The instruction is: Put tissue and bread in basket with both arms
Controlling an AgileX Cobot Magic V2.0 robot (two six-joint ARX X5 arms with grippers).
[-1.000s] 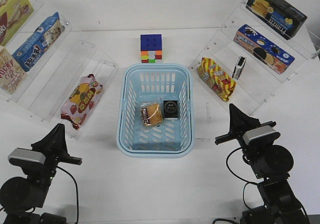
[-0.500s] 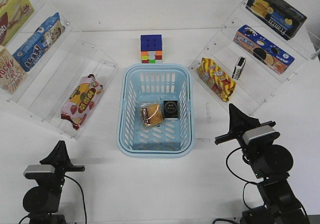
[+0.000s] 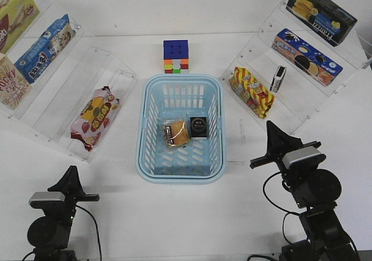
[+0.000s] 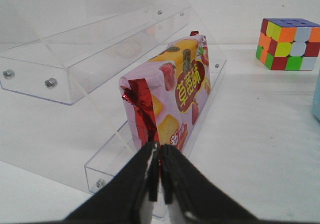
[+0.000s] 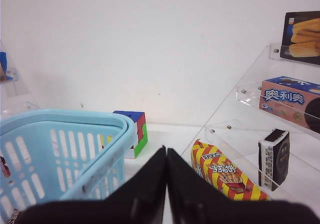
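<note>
While both tools press closed, the basket (image 3: 152, 105) holds the bread (image 3: 176, 134) and tissue (image 3: 199, 126).

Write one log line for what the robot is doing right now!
bread in basket | tissue in basket, beside bread | left gripper shut, empty | right gripper shut, empty | both arms off basket

Bread (image 3: 176, 134), tissue (image 3: 199, 127) in basket (image 3: 150, 121)

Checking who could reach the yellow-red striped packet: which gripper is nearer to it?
Right. The right gripper sits just in front of the striped packet on the right-hand shelf, shut. The left gripper is far off across the basket, at the table's near left, also shut.
</note>
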